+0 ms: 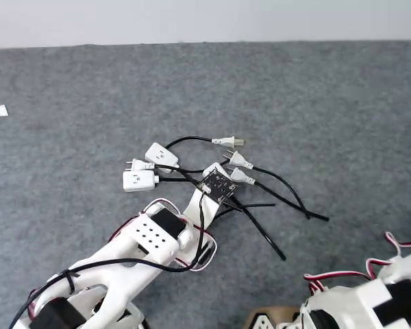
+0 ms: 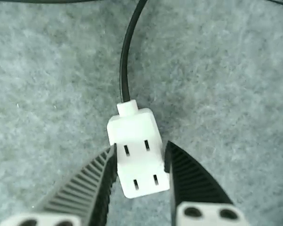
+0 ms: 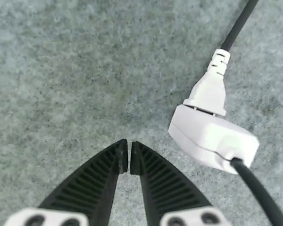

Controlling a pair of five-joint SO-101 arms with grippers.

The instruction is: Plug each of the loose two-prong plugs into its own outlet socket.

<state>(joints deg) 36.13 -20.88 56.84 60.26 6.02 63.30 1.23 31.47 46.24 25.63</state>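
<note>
My left gripper [image 2: 140,167] is part open around a white outlet socket [image 2: 137,155], one finger [image 2: 96,181] on each side, with its slots facing up and its black cord running away over the carpet. From above, the same gripper [image 1: 216,181] sits in the cable tangle. Two more sockets [image 1: 162,155] [image 1: 140,180] lie to its left with a plug [image 1: 141,164] between them. Three loose plugs [image 1: 226,142] [image 1: 238,161] [image 1: 244,177] lie on its far right. My right gripper [image 3: 129,157] is shut on nothing, beside a white plug [image 3: 208,89] seated in a socket [image 3: 217,141].
Black cords [image 1: 274,192] trail right and toward the front from the tangle over grey carpet. The right arm [image 1: 370,301] is folded at the front right corner. Two small white scraps [image 1: 0,110] lie at the far left by the wall.
</note>
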